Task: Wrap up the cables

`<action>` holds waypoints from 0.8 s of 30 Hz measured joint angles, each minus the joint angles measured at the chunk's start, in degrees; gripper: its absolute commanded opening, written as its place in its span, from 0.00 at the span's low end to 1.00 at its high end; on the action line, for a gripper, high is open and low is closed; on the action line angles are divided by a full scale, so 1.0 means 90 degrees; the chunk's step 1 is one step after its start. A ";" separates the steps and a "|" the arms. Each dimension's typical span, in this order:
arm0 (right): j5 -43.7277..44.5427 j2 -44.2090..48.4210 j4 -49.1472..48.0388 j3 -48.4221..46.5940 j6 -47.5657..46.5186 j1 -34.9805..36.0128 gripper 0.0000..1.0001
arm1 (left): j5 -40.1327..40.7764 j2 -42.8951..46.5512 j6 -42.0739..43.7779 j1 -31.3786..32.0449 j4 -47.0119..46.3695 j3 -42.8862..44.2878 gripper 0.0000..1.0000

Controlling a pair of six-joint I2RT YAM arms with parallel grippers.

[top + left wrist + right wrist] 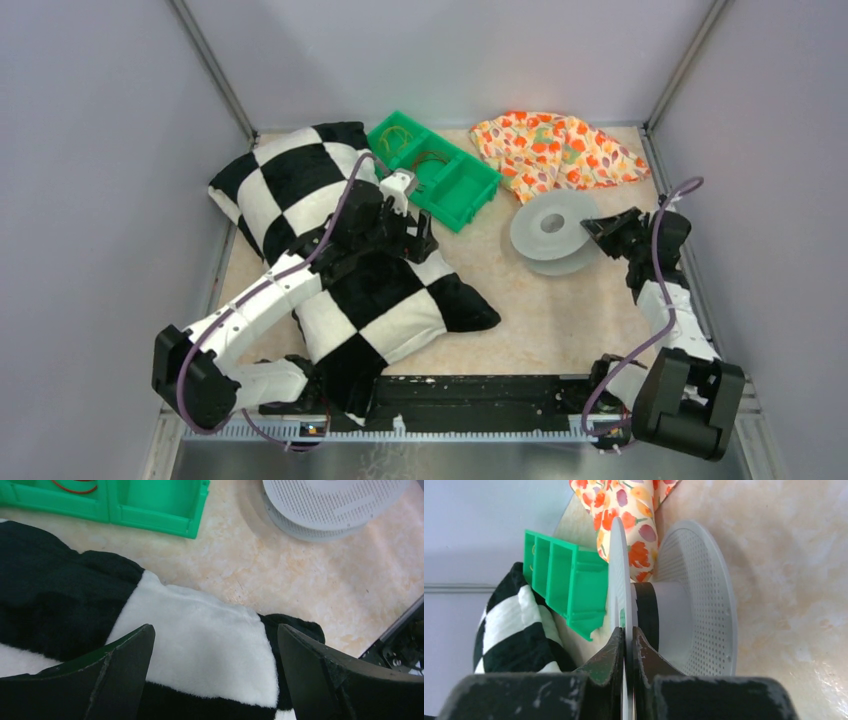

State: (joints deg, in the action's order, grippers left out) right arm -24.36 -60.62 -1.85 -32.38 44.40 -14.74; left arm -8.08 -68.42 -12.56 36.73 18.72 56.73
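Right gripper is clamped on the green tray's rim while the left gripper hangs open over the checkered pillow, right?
No: the right gripper is clamped on the upper flange of the grey spool, not the green tray; the right wrist view shows it. The rest stands.

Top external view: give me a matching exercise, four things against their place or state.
Things:
1 checkered pillow
2 green tray
3 floral cloth
4 grey spool

Places or states:
A flange pinched by the shut right gripper
B holds the cables
C lies below the open left gripper
D crumpled at the far side, right of the tray

Pairs: 1-C; 2-B; 3-D; 4-A
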 measured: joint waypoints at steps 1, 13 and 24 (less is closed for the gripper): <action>-0.0143 -0.0058 -0.0236 0.0170 0.0136 -0.0112 0.00 | 0.0085 -0.0012 -0.0036 -0.0027 0.0058 0.0058 0.99; 0.0627 -0.0440 0.0843 0.0449 -0.0221 -0.0211 0.79 | 0.1066 -0.2278 -0.0029 -0.0789 0.0673 0.2829 0.99; 0.1817 0.0971 0.2509 -0.0962 -0.1039 -0.0211 0.84 | 0.1428 -0.4437 0.0036 -0.1166 0.0777 0.4840 0.78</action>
State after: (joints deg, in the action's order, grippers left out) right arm -8.01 -51.88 20.73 -41.04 35.05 -16.64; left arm 4.78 -108.36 -12.23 26.24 25.71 100.29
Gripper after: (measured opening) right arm 0.834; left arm 0.834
